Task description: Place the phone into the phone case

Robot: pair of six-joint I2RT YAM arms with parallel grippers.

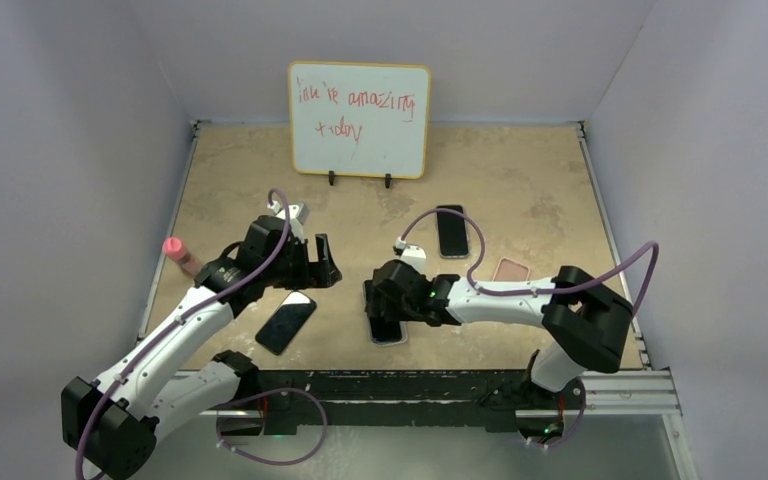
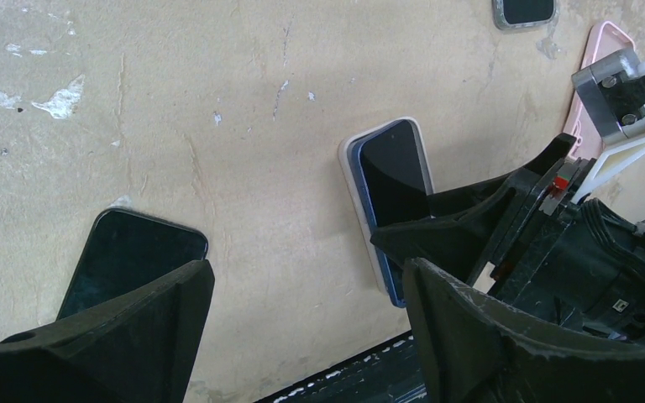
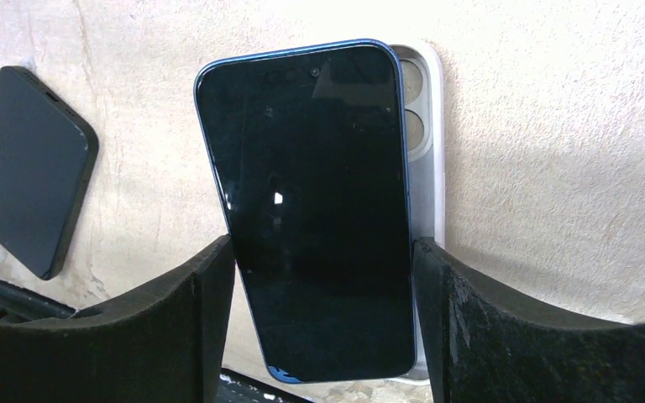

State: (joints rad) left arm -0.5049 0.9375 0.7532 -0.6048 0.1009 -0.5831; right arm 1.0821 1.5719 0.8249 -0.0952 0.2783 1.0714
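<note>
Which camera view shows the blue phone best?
Right wrist view: the blue phone fills it, skewed on the pale case, between the fingers. Left wrist shows it partly hidden by the right gripper; from the top, the right arm covers most of it.

We see white shells and black joints on the left arm (image 1: 175, 330) and right arm (image 1: 505, 297), a purple cable (image 1: 481, 250) looping along each, rough black fingers (image 2: 117, 336), and one green light (image 1: 431, 294).

A blue-rimmed phone (image 3: 315, 210) lies screen up, skewed across a pale phone case (image 3: 427, 168) whose camera cut-outs and right rim show past its edge. The right gripper (image 3: 323, 252) straddles the phone's lower half, one finger at each long side; actual contact is unclear. A black phone (image 3: 34, 168) lies apart, left, by the tabletop's (image 3: 554, 126) near edge.
</note>
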